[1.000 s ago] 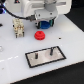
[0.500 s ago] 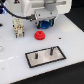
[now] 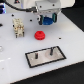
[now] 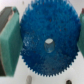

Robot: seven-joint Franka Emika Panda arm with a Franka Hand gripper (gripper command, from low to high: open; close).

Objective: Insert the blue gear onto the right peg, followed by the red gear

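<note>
My gripper (image 3: 47, 18) is shut on the blue gear (image 3: 47, 21) and holds it above the white table, beyond the red gear. In the wrist view the blue gear (image 4: 47, 42) fills the picture, flat side on, with its centre hole showing, clamped between my green finger pads (image 4: 10, 42). The red gear (image 3: 39, 35) lies flat on the table between my gripper and the plate. The grey, black-bordered plate (image 3: 44, 59) lies nearer the camera. Its right peg (image 3: 51, 50) and its left peg (image 3: 37, 57) stand upright and bare.
A beige and white blocky fixture (image 3: 18, 26) stands on the table at the exterior view's left. A small blue object (image 3: 2, 10) sits at the far left edge. The table's white surface (image 3: 70, 35) stretches to the exterior view's right.
</note>
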